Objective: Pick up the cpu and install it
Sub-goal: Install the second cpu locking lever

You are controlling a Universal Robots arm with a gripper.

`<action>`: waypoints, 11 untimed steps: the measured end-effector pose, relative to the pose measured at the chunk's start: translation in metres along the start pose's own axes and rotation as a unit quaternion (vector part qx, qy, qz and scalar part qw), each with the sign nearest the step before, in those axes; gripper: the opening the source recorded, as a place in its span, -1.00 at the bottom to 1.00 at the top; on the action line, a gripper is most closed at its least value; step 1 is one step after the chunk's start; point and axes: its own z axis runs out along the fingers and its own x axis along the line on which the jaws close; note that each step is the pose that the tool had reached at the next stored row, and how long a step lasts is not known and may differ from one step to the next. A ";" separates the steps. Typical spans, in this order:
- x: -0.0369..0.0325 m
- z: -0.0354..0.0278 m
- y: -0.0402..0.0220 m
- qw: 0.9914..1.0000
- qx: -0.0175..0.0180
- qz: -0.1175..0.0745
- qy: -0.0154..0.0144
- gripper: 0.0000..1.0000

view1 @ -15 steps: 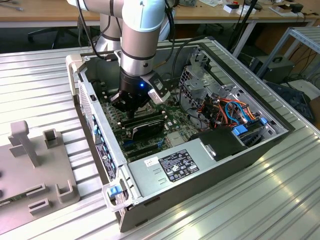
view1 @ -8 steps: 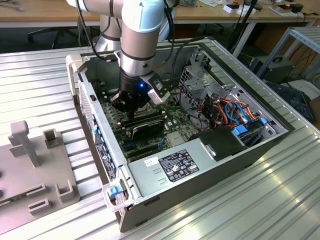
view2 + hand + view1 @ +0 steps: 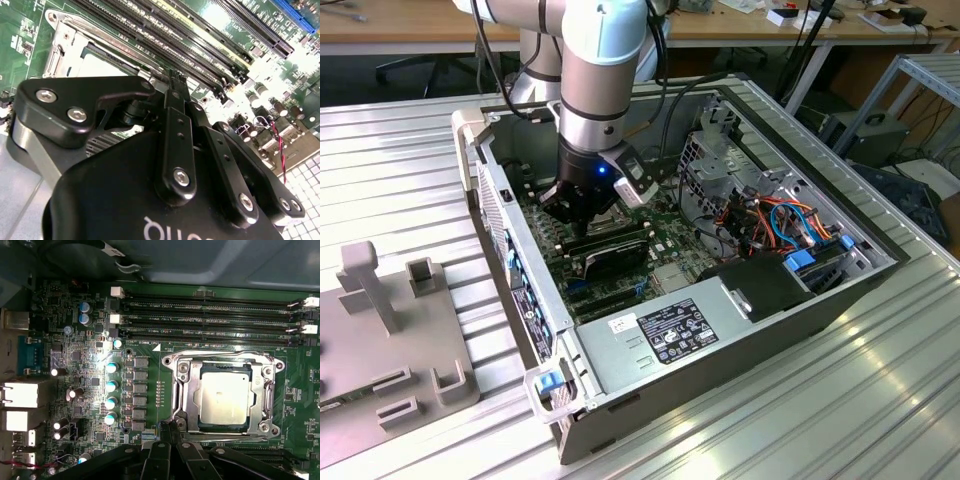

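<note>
The cpu, a thin square chip with a flat silvery-tan metal face, sits inside the motherboard socket, framed by a bright steel bracket with screws at its corners. In the first wrist view the gripper stands at about seven o'clock from the chip, its black fingertips drawn narrowly together with nothing visible between them, just beside the socket's corner. From across the room, in the exterior view, the grey arm reaches down into the open computer case, the gripper low over the green motherboard.

In my judgement the risk now is a bump: the fingertips are very near the socket frame, and a sideways drift could nudge the chip crooked in its seat or scrape the fine contacts beneath it.

At twelve o'clock from the chip run long dark memory slots with white end clips. At nine o'clock stands a column of small round capacitors with shiny teal tops. The gripper's links are matte black, with bright screw heads.
</note>
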 end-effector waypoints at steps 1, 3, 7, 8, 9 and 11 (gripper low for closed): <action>0.0000 0.0003 0.0000 1.000 0.000 0.000 0.000 -0.79; 0.0001 0.0009 0.0000 1.000 0.000 0.000 0.000 -0.79; 0.0001 0.0013 0.0000 1.000 0.000 0.000 0.000 -0.79; 0.0001 0.0015 0.0001 1.000 0.000 0.000 0.000 -0.79; 0.0003 0.0017 0.0001 1.000 0.000 0.000 0.000 -0.79; 0.0004 0.0022 0.0001 1.000 0.000 0.000 0.000 -0.79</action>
